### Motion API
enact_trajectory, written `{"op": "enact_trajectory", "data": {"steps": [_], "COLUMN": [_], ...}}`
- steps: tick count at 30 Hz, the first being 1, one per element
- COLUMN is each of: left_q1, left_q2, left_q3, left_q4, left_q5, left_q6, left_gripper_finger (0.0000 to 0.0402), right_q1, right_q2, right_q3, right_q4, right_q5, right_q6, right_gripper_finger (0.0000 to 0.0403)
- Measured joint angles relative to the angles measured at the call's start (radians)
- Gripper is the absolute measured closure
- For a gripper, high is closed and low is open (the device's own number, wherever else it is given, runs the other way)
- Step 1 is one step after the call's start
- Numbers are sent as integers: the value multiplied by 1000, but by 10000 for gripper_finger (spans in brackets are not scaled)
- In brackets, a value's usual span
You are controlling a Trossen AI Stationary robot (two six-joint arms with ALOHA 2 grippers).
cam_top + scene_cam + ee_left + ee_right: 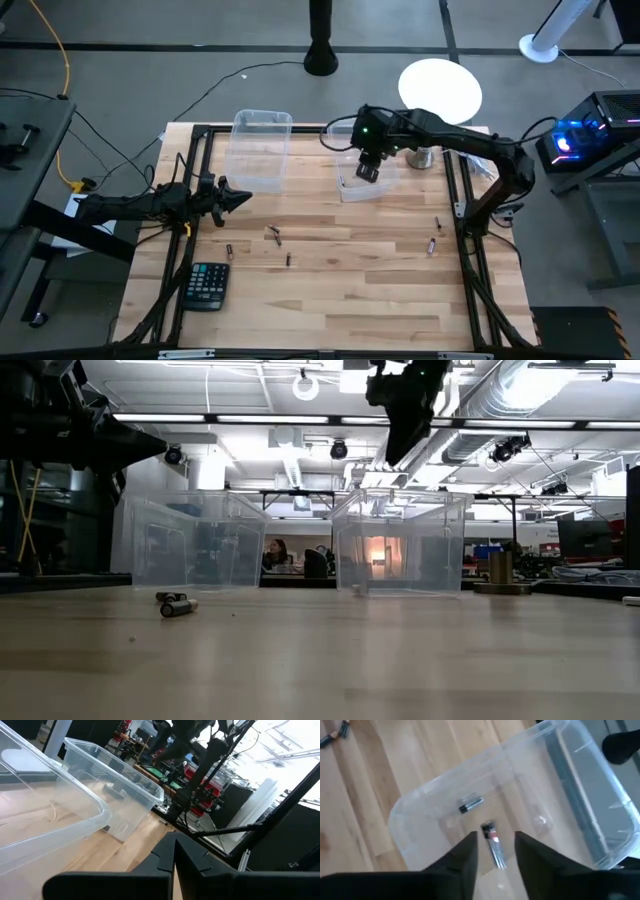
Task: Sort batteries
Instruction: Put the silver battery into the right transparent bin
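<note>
While hidden from above, 2 batteries lie inside right bin, right tool fingers apart, left tool together.

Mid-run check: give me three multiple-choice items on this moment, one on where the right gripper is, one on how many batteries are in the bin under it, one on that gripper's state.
1. Where is the right gripper?
A. Over the calculator
B. Over the right clear bin
C. Resting on the table beside the left bin

2. How many batteries show inside that bin?
A. None
B. Two
C. Five

3. What state is the right gripper in?
A. Open, holding nothing
B. Shut on a battery
C. Shut on the bin's rim

Answers:
1 B, the high view puts it above the right bin.
2 B, the right wrist view shows one battery and another battery on the bin floor.
3 A, its fingers stand apart with nothing gripped between them.
</note>
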Motion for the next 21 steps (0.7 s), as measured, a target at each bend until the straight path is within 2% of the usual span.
{"op": "enact_trajectory", "data": {"steps": [4, 9, 12, 15, 19, 21], "left_q1": [0, 0, 0, 0, 0, 0], "left_q2": [0, 0, 0, 0, 0, 0], "left_q3": [0, 0, 0, 0, 0, 0], "left_q4": [0, 0, 0, 0, 0, 0], "left_q5": [0, 0, 0, 0, 0, 0], "left_q6": [0, 0, 0, 0, 0, 0], "left_gripper_finger": [402, 401, 402, 402, 401, 402], "right_q1": [38, 156, 261, 376, 537, 596], "right_q2": [-38, -155, -255, -356, -473, -509], "right_q3": [0, -79, -204, -372, -607, -712], "right_q4": [-90, -197, -231, -266, -246, -213], "right_q5": [-14, -57, -72, -132, -185, -187], "right_q6": [67, 276, 539, 847, 1324, 1505], "right_gripper_finger": [217, 203, 204, 206, 206, 206]}}
